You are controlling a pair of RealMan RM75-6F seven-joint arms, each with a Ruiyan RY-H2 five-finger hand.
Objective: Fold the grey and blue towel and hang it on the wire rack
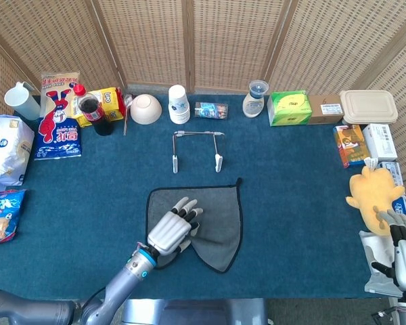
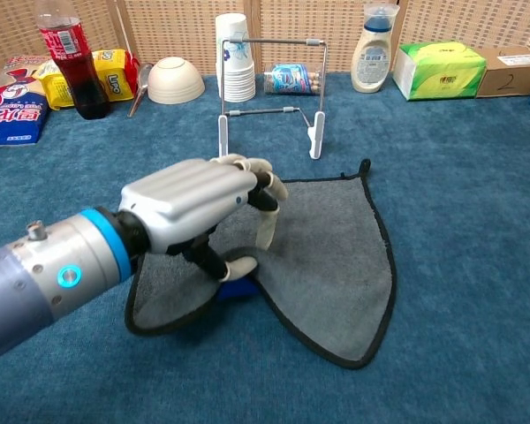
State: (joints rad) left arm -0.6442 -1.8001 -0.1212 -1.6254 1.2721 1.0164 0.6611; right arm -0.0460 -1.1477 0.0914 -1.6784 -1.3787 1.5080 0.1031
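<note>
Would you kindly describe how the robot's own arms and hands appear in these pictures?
The left robot hand has a silver-grey ribbed back, black finger segments and cream fingertips. Its grey forearm carries a bright blue wrist band and a glowing blue ring light. The right robot hand looks similar: silver, black and pale.
</note>
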